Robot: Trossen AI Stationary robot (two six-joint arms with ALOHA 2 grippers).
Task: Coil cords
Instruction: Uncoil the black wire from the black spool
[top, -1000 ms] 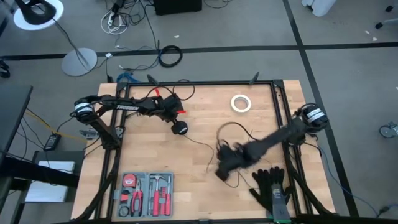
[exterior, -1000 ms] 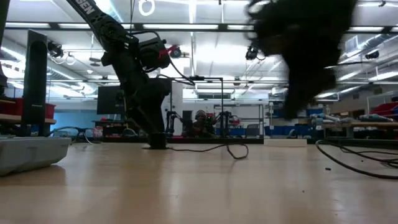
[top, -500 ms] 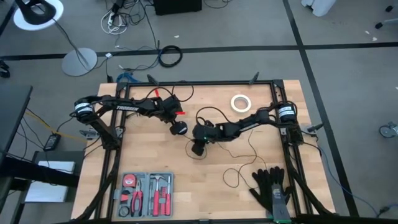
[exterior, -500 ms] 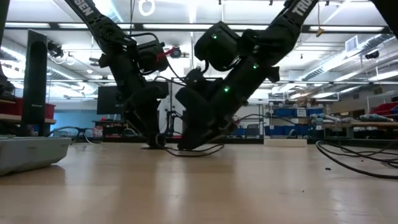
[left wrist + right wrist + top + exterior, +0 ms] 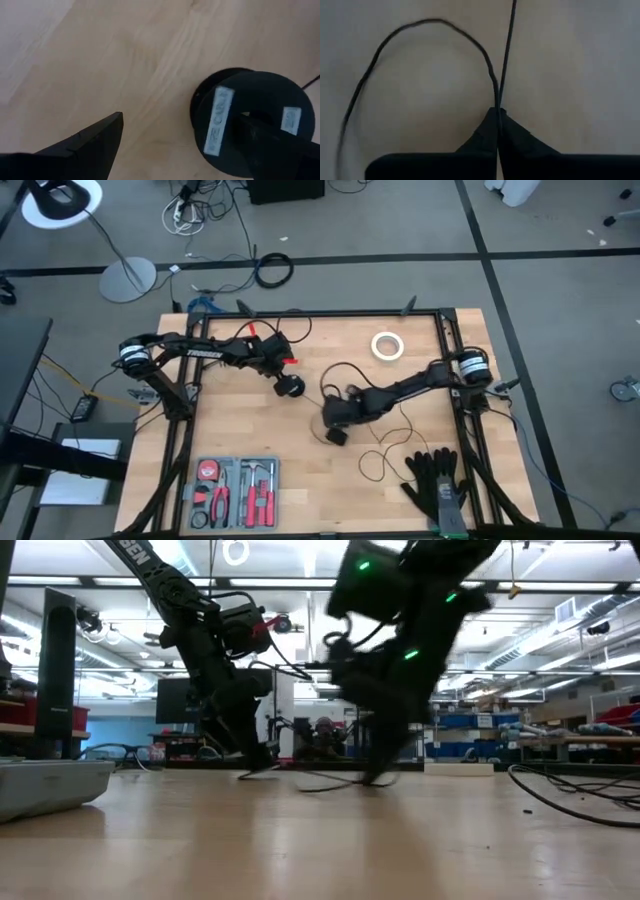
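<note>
Cord (image 5: 385, 442) sprawled in loose thin loops across the wooden table (image 5: 310, 480), mostly between the right gripper (image 5: 335, 435) and that arm's own base. Joined to the small round black puck (image 5: 289, 387), just beside the right gripper toward the left arm. No single long axis: curves only, so likely gathered loop on loop.

Right gripper at mid-table, nearer the slack. Fingers (image 5: 492, 131) pressed fully together, pinching the cord where a loop and a straight run cross at the tips.

Left gripper (image 5: 287, 385) over the puck. Fingers (image 5: 85, 145) spread wide, one passing across the puck's face (image 5: 250, 120); whether gripping or merely straddling, cannot tell. Probably serving as anchor while the right draws the coils in.
</note>
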